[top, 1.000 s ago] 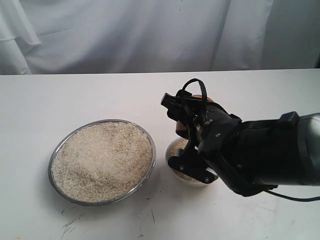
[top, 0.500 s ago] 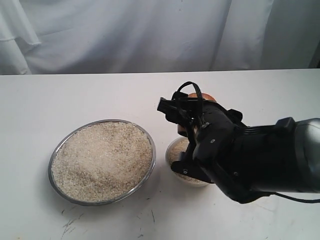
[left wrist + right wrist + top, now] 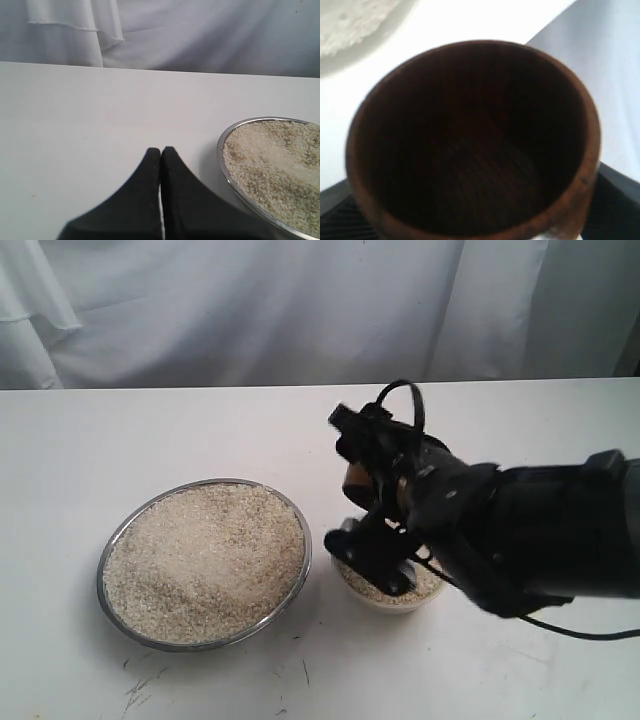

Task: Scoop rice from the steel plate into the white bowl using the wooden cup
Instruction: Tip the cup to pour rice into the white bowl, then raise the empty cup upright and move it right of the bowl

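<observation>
Exterior view, scuffed white table (image 3: 150, 430), steel plate (image 3: 101, 580), white curtain (image 3: 300, 310) behind

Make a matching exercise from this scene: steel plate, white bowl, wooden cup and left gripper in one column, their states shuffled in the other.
Column one:
1. steel plate
2. white bowl
3. wooden cup
4. left gripper

Column two:
A. shut, holding nothing
B. heaped with rice
C. gripped, empty inside
D. cream-coloured, partly hidden

Pairs: 1-B, 2-D, 3-C, 4-A
</observation>
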Robot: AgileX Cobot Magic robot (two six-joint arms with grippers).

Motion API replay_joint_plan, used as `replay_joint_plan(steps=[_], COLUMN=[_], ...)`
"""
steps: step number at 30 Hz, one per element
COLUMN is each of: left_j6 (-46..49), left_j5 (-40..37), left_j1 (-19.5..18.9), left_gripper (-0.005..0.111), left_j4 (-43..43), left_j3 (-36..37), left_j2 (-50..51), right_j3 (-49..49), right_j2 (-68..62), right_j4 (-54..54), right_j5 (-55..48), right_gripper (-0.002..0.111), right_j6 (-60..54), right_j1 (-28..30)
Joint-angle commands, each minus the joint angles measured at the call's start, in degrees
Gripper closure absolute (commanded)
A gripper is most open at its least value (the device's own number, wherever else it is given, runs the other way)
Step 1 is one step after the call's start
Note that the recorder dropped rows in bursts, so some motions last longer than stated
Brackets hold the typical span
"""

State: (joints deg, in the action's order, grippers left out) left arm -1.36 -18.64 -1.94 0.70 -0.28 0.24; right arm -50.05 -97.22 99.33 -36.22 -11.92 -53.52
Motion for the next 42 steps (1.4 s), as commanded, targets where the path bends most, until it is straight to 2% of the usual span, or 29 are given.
replay_joint_plan(steps=[1, 7, 11, 14, 17, 22, 26, 34, 42], left_j6=[0.0, 0.0, 0.0, 0.0, 0.0, 0.0, 0.0, 0.0, 0.0], left_j5=[0.4, 0.4, 0.4, 0.4, 0.4, 0.4, 0.4, 0.4, 0.4], left_j1=[0.2, 0.2, 0.2, 0.2, 0.2, 0.2, 0.2, 0.2, 0.2], left_gripper=[0.107, 0.107, 0.107, 0.107, 0.107, 0.107, 0.107, 0.107, 0.107], left_j4=[0.0, 0.0, 0.0, 0.0, 0.0, 0.0, 0.0, 0.0, 0.0], left_j3=[0.3, 0.3, 0.3, 0.3, 0.3, 0.3, 0.3, 0.3, 0.3], left_j2=[-0.2, -0.2, -0.2, -0.2, -0.2, -0.2, -0.2, -0.2, -0.2], right_j3=[-2.2, -5.1, -5.7, -5.7, -5.7, -5.7, -5.8, -5.9, -5.9], right_j2=[4.1, 4.9, 3.9, 1.4, -2.9, -10.4, -15.7, -23.1, -24.5], right_j4=[0.6, 0.6, -1.1, -9.1, -19.3, -41.2, -52.6, -54.6, -56.3], right_j5=[14.5, 34.6, 50.9, 61.4, 69.5, 81.2, 87.4, 90.7, 88.4], right_gripper=[0.108, 0.108, 0.108, 0.108, 0.108, 0.108, 0.108, 0.108, 0.108], right_j6=[30.2, 59.5, 66.9, 62.8, 51.7, 33.8, 28.2, 27.7, 27.2], right_j1=[8.0, 23.3, 31.9, 37.4, 40.5, 42.5, 42.8, 42.8, 42.8])
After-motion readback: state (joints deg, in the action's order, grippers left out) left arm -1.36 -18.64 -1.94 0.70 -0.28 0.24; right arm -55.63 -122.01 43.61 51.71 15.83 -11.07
